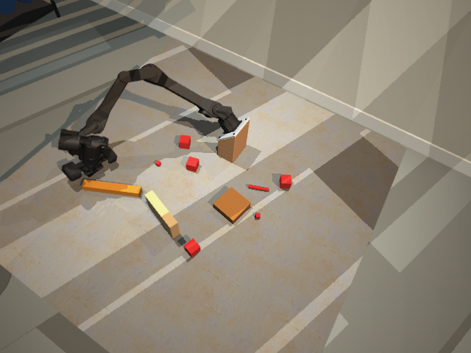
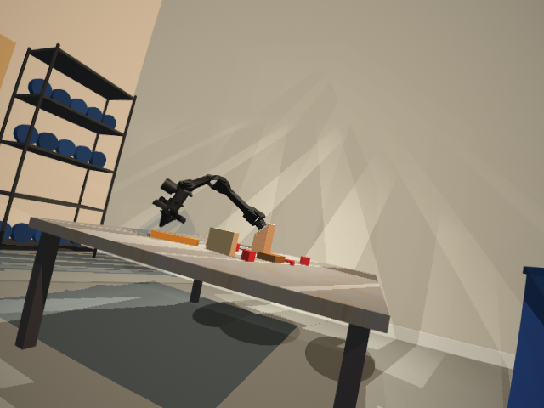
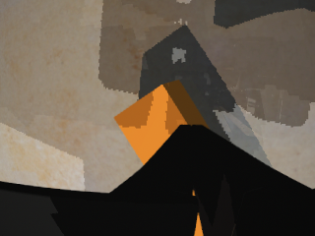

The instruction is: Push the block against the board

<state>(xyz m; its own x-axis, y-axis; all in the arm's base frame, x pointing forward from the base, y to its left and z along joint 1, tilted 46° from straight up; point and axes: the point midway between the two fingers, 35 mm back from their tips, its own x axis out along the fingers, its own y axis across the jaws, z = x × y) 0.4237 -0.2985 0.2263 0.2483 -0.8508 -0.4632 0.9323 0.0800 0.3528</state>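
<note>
The square block (image 1: 232, 205) (image 2: 270, 257) is orange-brown and lies flat, apart from both long pieces. The long orange board (image 1: 111, 187) (image 2: 174, 238) lies at the left; its near end shows in the wrist view (image 3: 148, 120), partly hidden by my fingers. A pale wooden slab (image 1: 159, 208) (image 2: 221, 240) stands on its long edge between block and orange board, close to the orange board's right end. My gripper (image 1: 90, 173) (image 2: 162, 225) (image 3: 189, 136) is shut and empty, pointing down. It is above the table, close behind the orange board's left end.
Red cubes stand behind the slab (image 1: 185, 142) (image 1: 192, 164), at its front end (image 1: 192, 247) and right of the block (image 1: 285, 181). A thin red stick (image 1: 258, 187) and a tiny red cube (image 1: 257, 215) lie near the block. A tall wooden pedestal (image 1: 232, 145) is at the arm's base.
</note>
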